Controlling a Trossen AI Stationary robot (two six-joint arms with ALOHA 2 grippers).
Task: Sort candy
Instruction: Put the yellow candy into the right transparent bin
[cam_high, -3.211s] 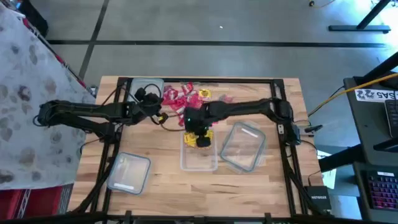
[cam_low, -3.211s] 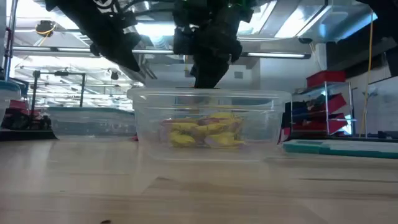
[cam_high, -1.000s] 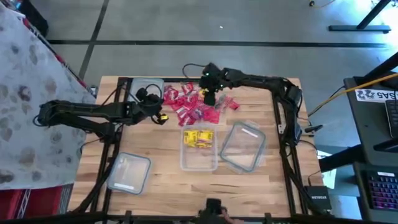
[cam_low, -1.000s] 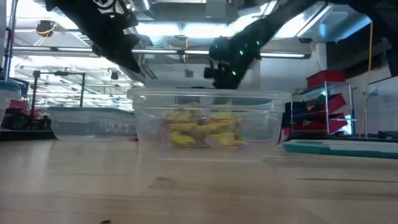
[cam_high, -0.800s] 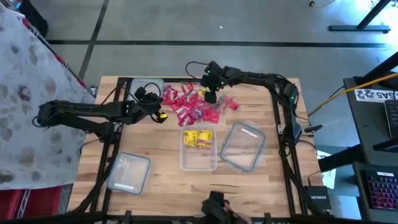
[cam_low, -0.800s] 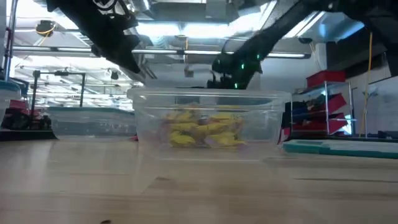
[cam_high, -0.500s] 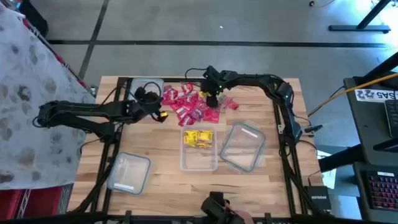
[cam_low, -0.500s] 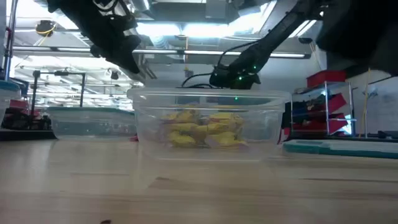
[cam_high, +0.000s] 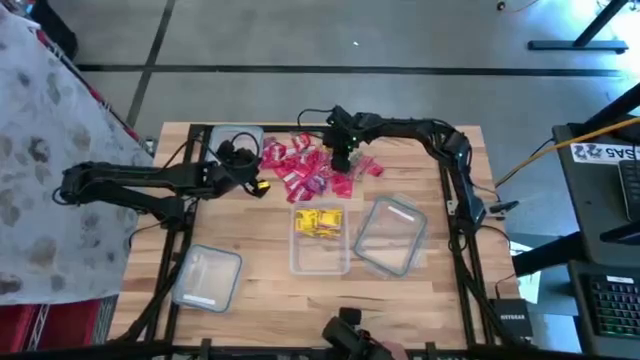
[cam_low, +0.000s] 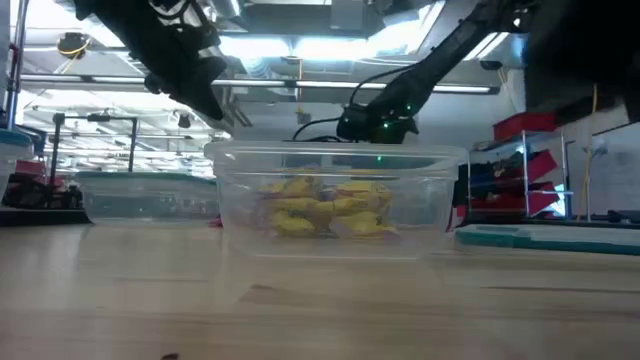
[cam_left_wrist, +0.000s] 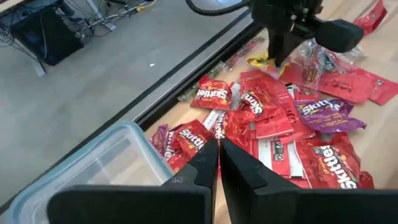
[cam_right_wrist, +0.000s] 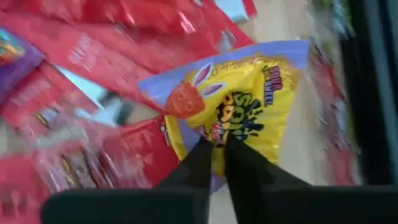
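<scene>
the right gripper (cam_high: 341, 157) is down over the far side of the candy pile (cam_high: 310, 165), and in its wrist view the two dark fingers (cam_right_wrist: 200, 163) stand close together with their tips pressed onto a yellow candy packet (cam_right_wrist: 245, 109); whether they actually pinch the wrapper cannot be told. red packets (cam_right_wrist: 93, 56) lie all around that yellow one, partly under it, and a purple one shows at the edge. the left gripper (cam_high: 260, 186) hangs at the near-left edge of the same pile, its fingers (cam_left_wrist: 205, 163) nearly touching each other with only a thin slit between them and nothing in it. just ahead of those fingertips lie red skittles packets (cam_left_wrist: 210, 93) and a purple skittles packet (cam_left_wrist: 322, 111), and beside them stands an empty clear tub (cam_left_wrist: 93, 167). toward the table's front, a clear container (cam_high: 320, 240) holds sorted yellow candy (cam_low: 325, 212), with a clear lid (cam_high: 390, 236) just beside it and another clear container well apart.
</scene>
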